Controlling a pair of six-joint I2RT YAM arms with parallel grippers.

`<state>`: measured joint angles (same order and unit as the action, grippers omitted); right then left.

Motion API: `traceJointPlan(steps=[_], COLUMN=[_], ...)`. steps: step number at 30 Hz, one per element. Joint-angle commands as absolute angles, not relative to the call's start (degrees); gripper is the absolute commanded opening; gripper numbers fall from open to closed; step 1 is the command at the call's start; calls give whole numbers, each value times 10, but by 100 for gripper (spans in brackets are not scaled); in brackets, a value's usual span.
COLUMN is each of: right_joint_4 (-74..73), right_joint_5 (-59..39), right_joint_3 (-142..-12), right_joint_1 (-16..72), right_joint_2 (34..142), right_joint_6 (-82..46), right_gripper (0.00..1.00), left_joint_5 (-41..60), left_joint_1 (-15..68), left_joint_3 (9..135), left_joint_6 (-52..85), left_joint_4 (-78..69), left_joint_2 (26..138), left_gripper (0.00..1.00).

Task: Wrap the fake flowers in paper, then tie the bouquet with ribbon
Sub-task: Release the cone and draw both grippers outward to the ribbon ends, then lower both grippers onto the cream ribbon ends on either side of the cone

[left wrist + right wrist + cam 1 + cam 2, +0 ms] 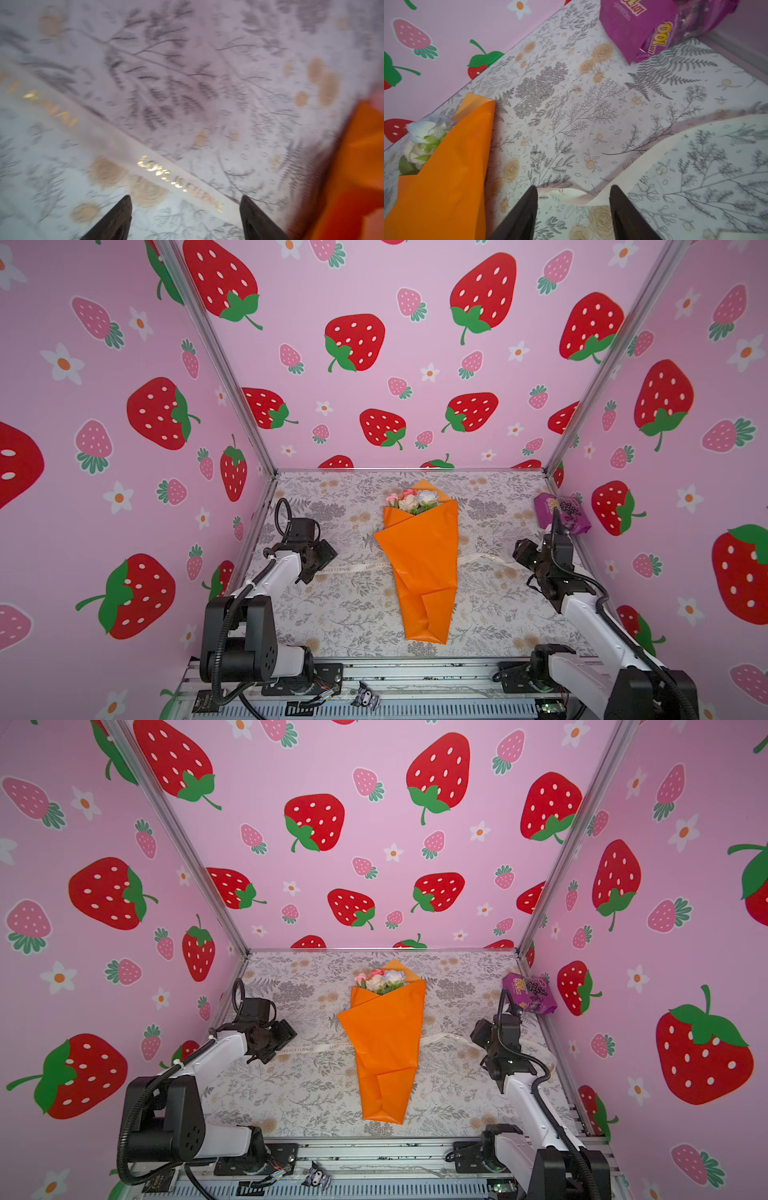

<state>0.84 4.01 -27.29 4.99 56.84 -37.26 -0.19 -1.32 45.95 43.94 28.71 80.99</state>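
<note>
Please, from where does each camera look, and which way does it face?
Both top views: high in front, looking down at table and bouquet; left arm and right arm show.
Left wrist: low over the ribbon; open left pincer shows.
Right wrist: facing packet and back wall; open right pincer shows.
Shared: both wrist views see ribbon and bouquet.

Both top views look from high at the front, down and toward the back wall (415, 364), and take in the whole table (340, 614). Each wrist view sits low, very near the table (the left one is blurred), with the bouquet (353, 187) at its edge; all four views share it.
</note>
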Motion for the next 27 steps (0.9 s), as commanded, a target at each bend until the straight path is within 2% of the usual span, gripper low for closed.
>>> traceJointPlan(steps=[1, 14, 21, 27], right_joint_4=[41, 74, 95, 94], right_joint_5=[76, 81, 89, 51], right_joint_3=[-281, -298, -298, -298], right_joint_1=[44, 32, 9, -29], right_joint_2=[562, 586, 600, 649], right_joint_6=[-369, -364, -350, -350], right_gripper=[58, 59, 60, 61], left_joint_5=[-125, -130, -137, -164], left_joint_1=[-19, -20, -19, -16], left_joint_3=[520, 614, 617, 629], left_joint_6=[451, 500, 501, 517], left_joint_4=[409, 459, 458, 487], left_joint_2=[836, 965, 1002, 1045], left_gripper=[79, 76, 74, 64])
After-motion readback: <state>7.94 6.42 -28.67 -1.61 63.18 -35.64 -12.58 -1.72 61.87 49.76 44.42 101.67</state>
